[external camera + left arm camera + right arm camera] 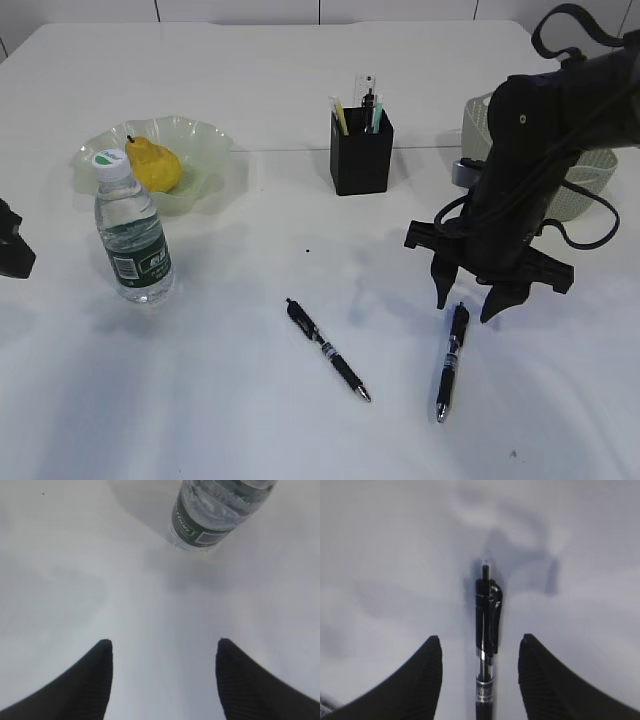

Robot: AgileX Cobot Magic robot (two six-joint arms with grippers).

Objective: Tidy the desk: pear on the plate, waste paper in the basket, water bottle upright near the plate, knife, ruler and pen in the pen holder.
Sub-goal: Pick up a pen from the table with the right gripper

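Note:
The yellow pear (pixel 155 166) lies on the green plate (pixel 205 134). Next to the plate the water bottle (pixel 135 236) (pixel 210 515) stands upright. The black pen holder (pixel 361 152) has the clear ruler (pixel 366 84) and a few thin items in it; I cannot pick out the knife. Two black pens lie on the desk (pixel 230 420), one in the middle (pixel 328 351) and one to the right (pixel 452 362) (pixel 487 605). My right gripper (pixel 465 310) (pixel 480 637) is open, astride that right pen's clip end. My left gripper (pixel 164 641) is open and empty. The waste paper is out of view.
The grey-green basket (pixel 592 178) stands at the back right, mostly behind my right arm. Only a small part of my left gripper (pixel 12 246) shows at the left edge of the exterior view.

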